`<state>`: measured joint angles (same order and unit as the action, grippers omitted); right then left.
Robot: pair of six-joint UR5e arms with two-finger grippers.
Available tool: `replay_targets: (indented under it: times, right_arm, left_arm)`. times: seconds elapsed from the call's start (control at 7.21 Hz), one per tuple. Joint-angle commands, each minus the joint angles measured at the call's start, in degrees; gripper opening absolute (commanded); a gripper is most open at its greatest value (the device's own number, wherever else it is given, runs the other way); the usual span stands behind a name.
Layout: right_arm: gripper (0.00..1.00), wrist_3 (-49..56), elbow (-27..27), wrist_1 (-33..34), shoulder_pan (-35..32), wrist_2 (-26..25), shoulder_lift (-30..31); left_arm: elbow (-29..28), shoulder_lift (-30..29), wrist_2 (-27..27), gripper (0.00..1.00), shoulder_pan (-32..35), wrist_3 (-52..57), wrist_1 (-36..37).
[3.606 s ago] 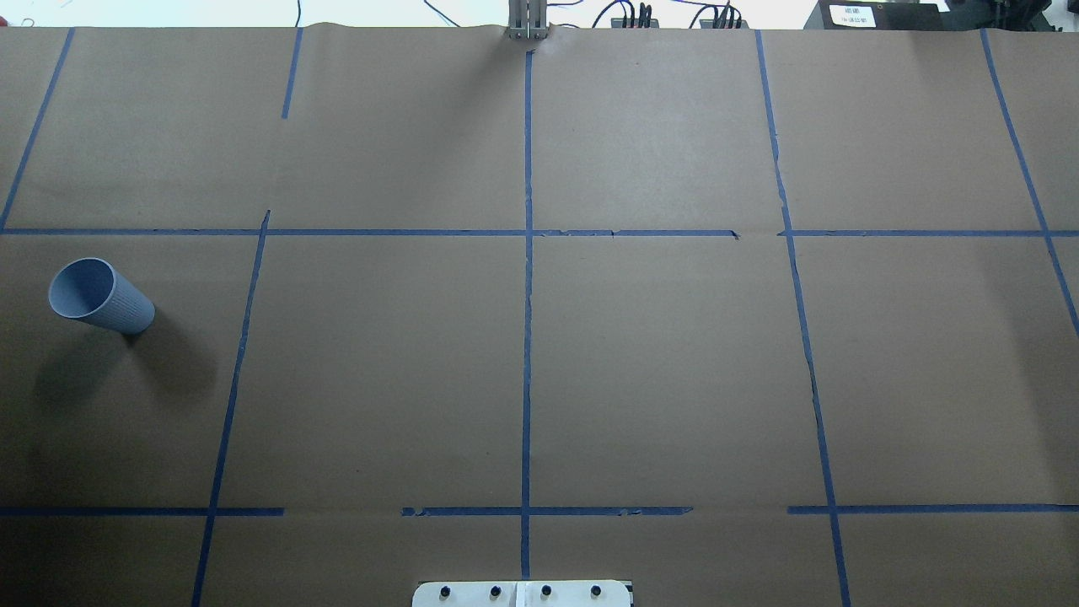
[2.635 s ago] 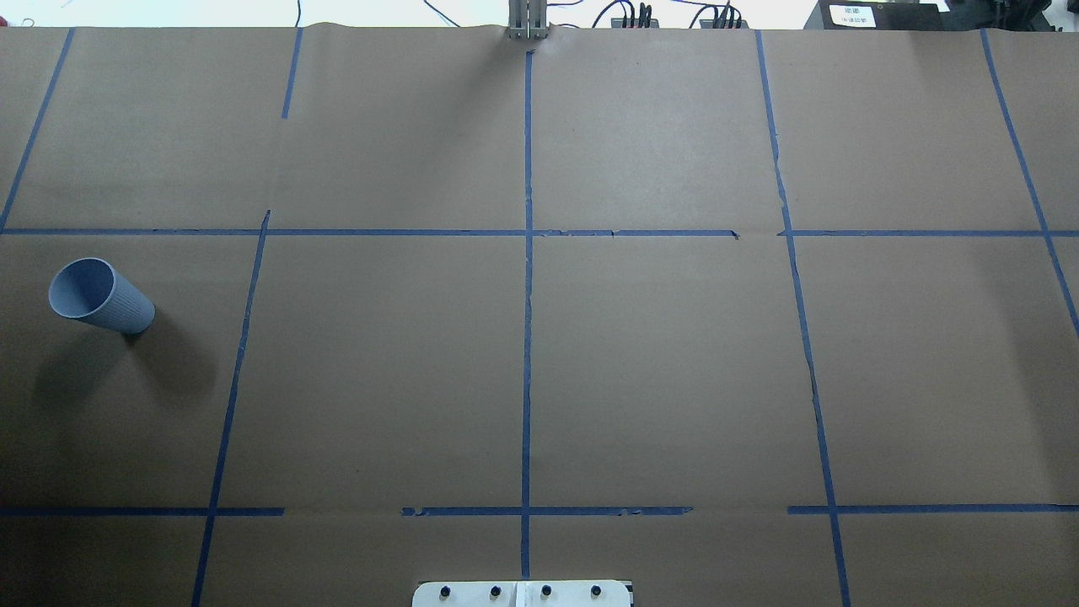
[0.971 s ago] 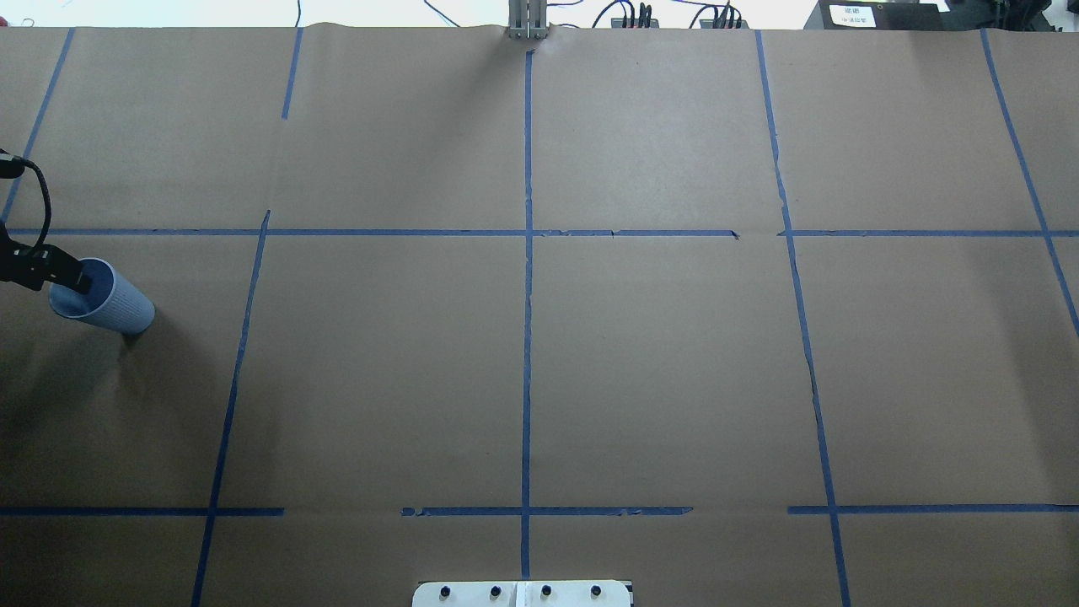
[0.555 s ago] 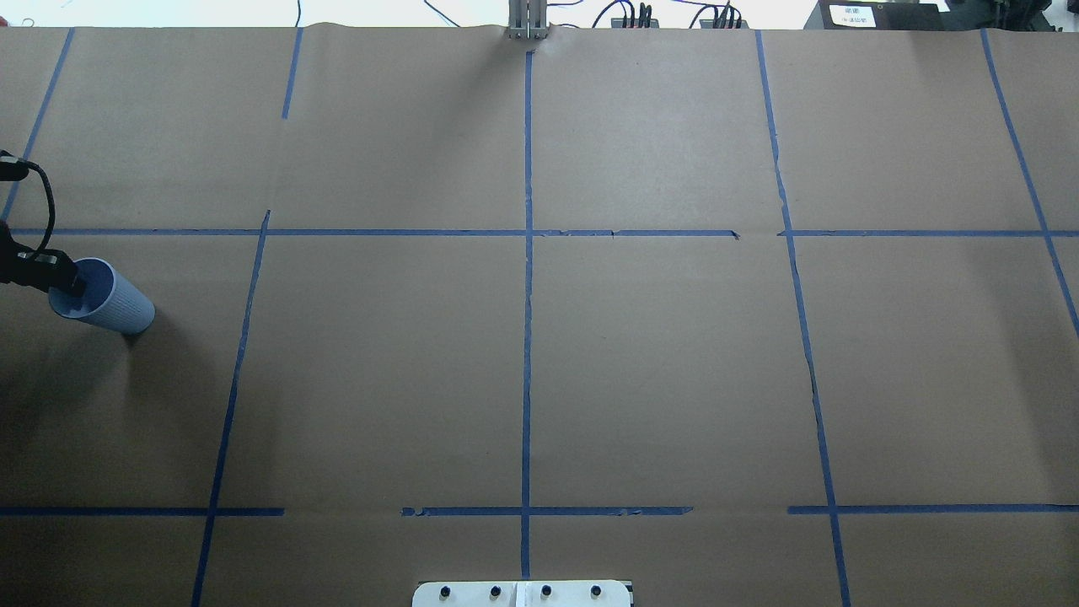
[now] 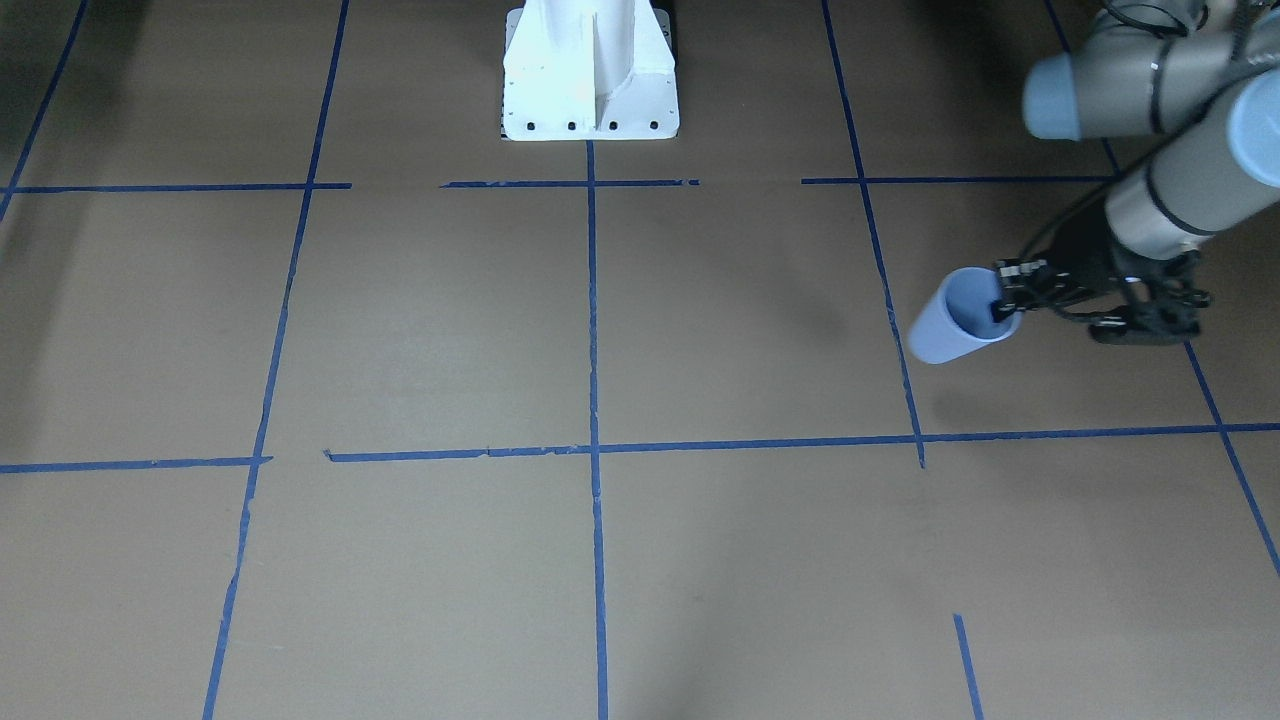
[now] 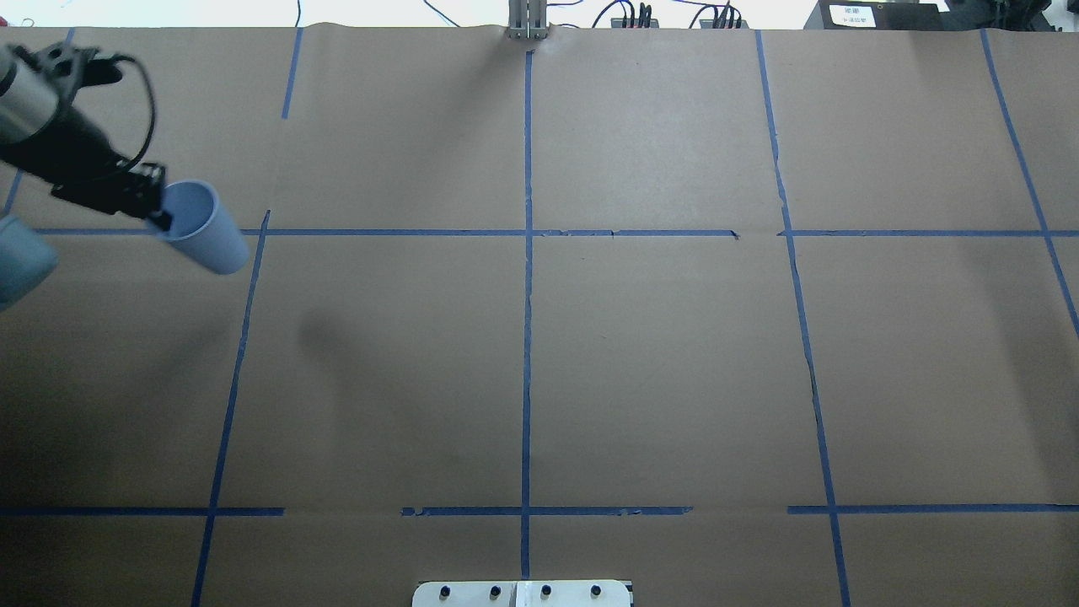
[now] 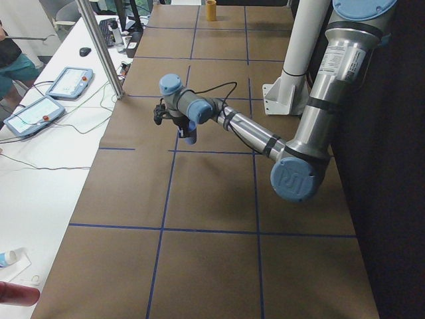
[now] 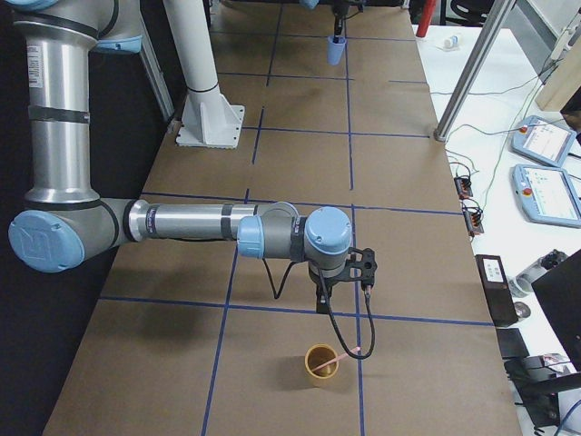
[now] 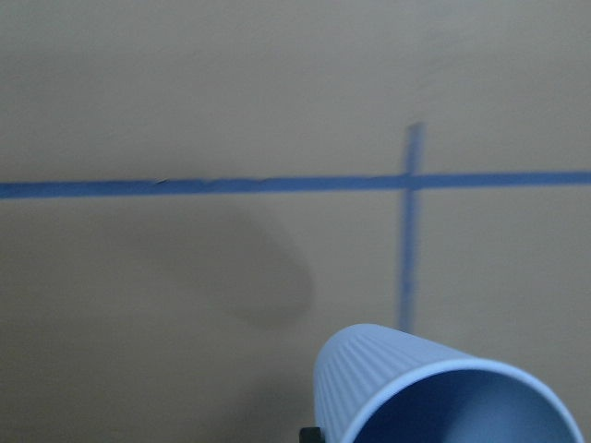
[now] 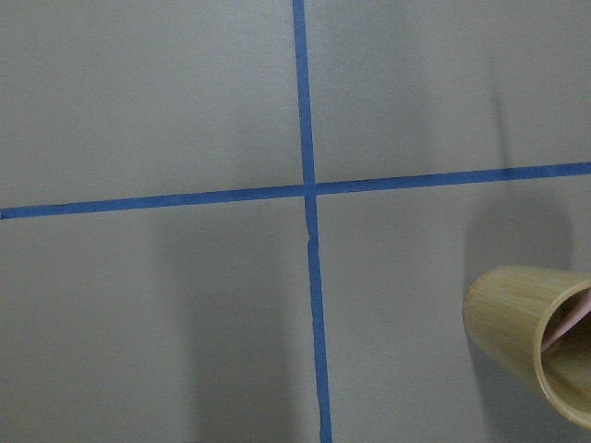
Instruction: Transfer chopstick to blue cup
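Observation:
The blue cup [image 6: 205, 229] hangs tilted above the table at its left end, and its shadow lies on the paper below. My left gripper [image 6: 157, 217] is shut on the cup's rim, one finger inside and one outside; both also show in the front view, cup [image 5: 952, 322] and gripper [image 5: 1005, 298]. The left wrist view shows the cup's ribbed side [image 9: 406, 383]. A pale pink chopstick [image 10: 571, 320] leans inside a tan cup [image 8: 319, 365] at the far right end. My right gripper [image 8: 323, 302] hovers just beside that cup; I cannot tell whether it is open.
The white robot pedestal [image 5: 590, 80] stands at the table's rear middle. Blue tape lines divide the brown paper. A metal post [image 8: 467, 77] and tablets [image 8: 545, 195] sit along the operators' side.
The left gripper came in at the cup's rim, closed on it, and lifted it off the table, carrying it toward the table's middle.

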<state>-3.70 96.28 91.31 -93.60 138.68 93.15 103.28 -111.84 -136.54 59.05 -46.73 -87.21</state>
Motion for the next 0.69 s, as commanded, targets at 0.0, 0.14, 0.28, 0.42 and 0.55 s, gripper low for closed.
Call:
replay_targets:
  times: [0.0,0.14,0.28,0.42,0.55]
  right_arm:
    - [1.00,-0.52,0.22,-0.07,-0.01,0.71,-0.08]
    - [1.00,-0.43,-0.04,-0.08,-0.01,0.62,-0.25]
    - [1.00,-0.43,0.05,-0.08,-0.01,0.54,-0.34]
    - [1.00,-0.43,0.05,-0.08,-0.01,0.62,-0.43]
    - [1.00,-0.43,-0.04,-0.08,-0.01,0.62,-0.43]
  left_arm:
    - [-0.44,-13.34,9.29,0.00,-14.92,-19.62,2.75]
    - [-0.53,-16.45,11.28,0.00,-18.75,-24.50,2.74]
    - [-0.53,-18.14,13.56,0.00,-21.31,-25.42,1.70]
    - [-2.54,-19.11,18.19,0.00,-25.43,-27.60,-0.23]
    - [-6.38,-19.29,20.24,0.00,-26.95,-28.41,-5.12]
